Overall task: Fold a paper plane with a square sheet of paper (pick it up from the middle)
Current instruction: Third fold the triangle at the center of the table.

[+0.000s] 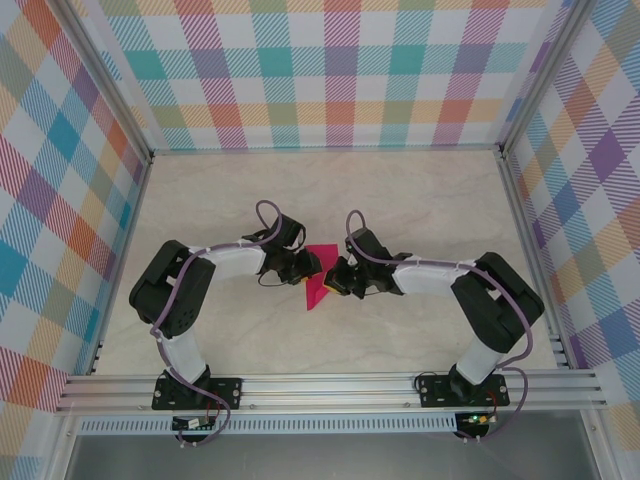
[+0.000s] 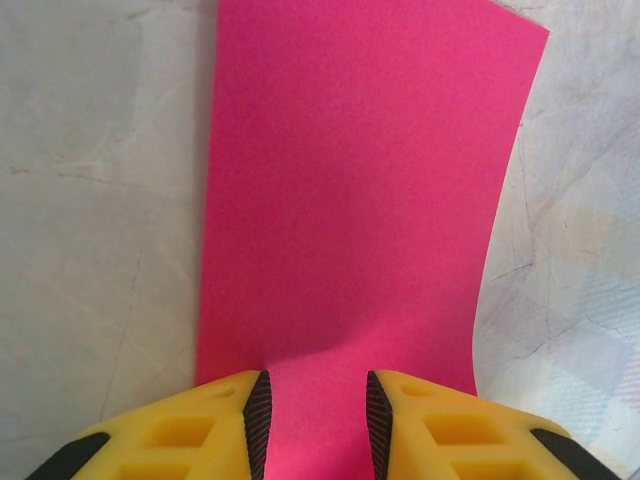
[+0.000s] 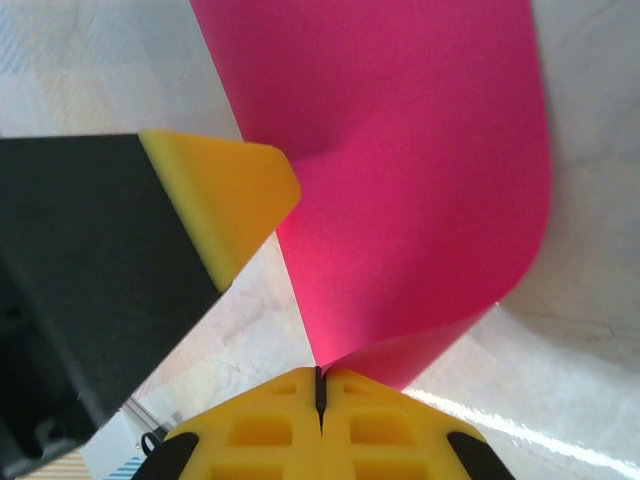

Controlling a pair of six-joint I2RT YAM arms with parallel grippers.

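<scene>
Pink paper (image 1: 320, 283) mid table (image 1: 420, 200), one side curled up | R gripper (image 3: 320, 380) at its 3 o'clock, clamped on edge | L gripper (image 2: 317, 425) at 9, jaws apart astride it | step: likely early fold | next: carry edge over, crease

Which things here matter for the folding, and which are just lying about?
In the job: pink paper; right claw, shut on its edge; left claw, open, with the paper showing between its fingers.
Just surroundings: table; checked walls; metal rail.
</scene>
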